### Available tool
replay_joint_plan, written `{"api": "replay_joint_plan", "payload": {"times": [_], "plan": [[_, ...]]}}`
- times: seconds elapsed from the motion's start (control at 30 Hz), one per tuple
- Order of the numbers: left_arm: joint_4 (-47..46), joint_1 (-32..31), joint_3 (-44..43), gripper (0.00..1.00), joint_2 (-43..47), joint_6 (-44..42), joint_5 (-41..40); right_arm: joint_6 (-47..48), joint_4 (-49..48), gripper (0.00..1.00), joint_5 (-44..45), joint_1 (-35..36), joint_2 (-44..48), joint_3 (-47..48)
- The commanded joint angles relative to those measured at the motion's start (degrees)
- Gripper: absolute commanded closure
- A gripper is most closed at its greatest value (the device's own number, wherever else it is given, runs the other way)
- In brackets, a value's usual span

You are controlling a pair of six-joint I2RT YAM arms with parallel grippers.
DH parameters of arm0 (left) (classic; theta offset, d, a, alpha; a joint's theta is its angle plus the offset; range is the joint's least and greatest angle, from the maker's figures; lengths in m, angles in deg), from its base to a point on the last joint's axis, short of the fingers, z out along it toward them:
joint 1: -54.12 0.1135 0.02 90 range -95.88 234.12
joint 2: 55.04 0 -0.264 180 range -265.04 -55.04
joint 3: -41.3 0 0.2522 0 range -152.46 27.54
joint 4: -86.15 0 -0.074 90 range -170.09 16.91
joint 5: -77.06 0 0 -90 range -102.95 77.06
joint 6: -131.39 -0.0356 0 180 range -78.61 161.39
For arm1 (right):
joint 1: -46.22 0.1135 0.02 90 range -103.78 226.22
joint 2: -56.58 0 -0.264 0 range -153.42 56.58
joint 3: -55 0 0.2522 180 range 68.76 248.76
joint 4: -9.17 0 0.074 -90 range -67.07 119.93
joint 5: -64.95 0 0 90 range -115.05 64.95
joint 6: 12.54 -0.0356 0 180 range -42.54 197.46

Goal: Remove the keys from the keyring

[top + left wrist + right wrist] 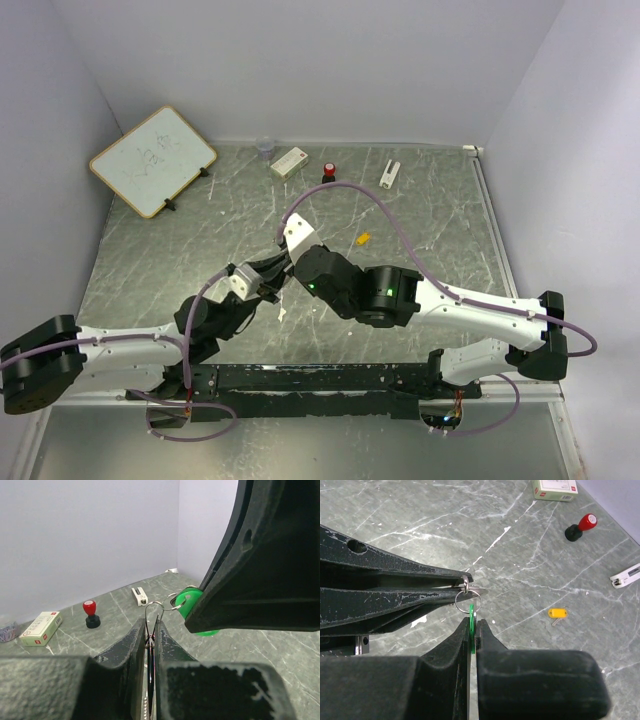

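The left gripper [150,630] is seen pinched shut on the keyring [457,600] at frame centre. The right gripper [472,627] is clamped on the green key [192,602], mostly hidden. The yellow key [557,613] is seen lying centre-right.

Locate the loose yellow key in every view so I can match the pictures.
Top external: the yellow key lies on the table, right of centre, nearer the camera than the red-capped knob.
Left wrist: not visible.
Right wrist: right of centre, flat on the table, below the knob.
Shared landmark: the red-capped knob, seen in all three views, left of centre in the left wrist view.
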Motion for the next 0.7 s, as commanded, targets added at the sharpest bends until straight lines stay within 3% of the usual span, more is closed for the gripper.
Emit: {"api": "replay_joint_plan", "payload": {"times": [0.0, 0.67], "plan": [[5.3, 0.4, -1.9, 0.93, 2.2, -2.5, -4.9, -0.8, 0.5, 1.0, 1.7, 0.2, 1.6, -0.8], [6.6, -0.7, -3.4, 0.93, 6.8, -5.4, -3.8, 0.1, -1.2, 1.0, -2.4, 0.0, -0.7, -2.4]]}}
